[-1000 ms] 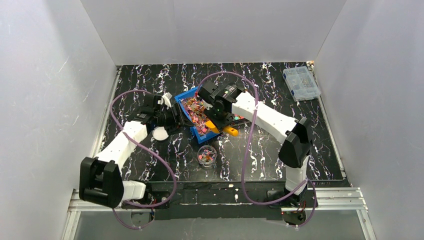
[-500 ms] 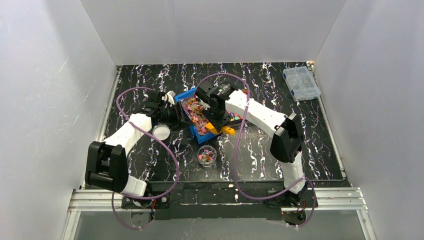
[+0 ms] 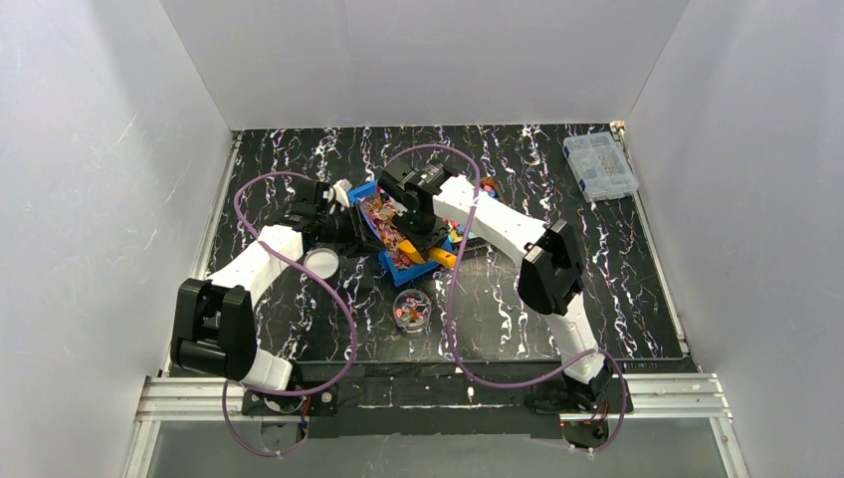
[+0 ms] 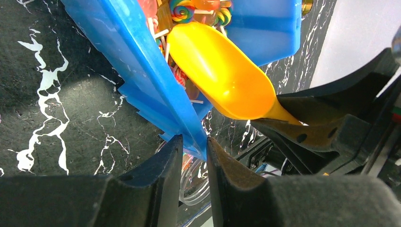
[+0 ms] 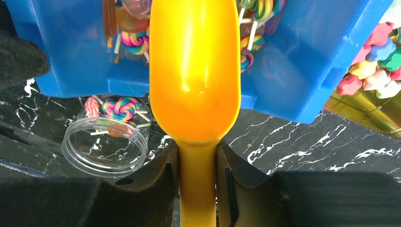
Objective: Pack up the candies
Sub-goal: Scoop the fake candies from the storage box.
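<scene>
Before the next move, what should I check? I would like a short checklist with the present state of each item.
1. Hold of the right gripper on the scoop handle: ok.
2. Pinch of the left gripper on the blue bin wall: ok.
3. Scoop tip among the lollipops: ok.
4. Scoop loaded: cannot tell; its visible face is bare.
5. The jar is open and the lid lies apart: ok.
</scene>
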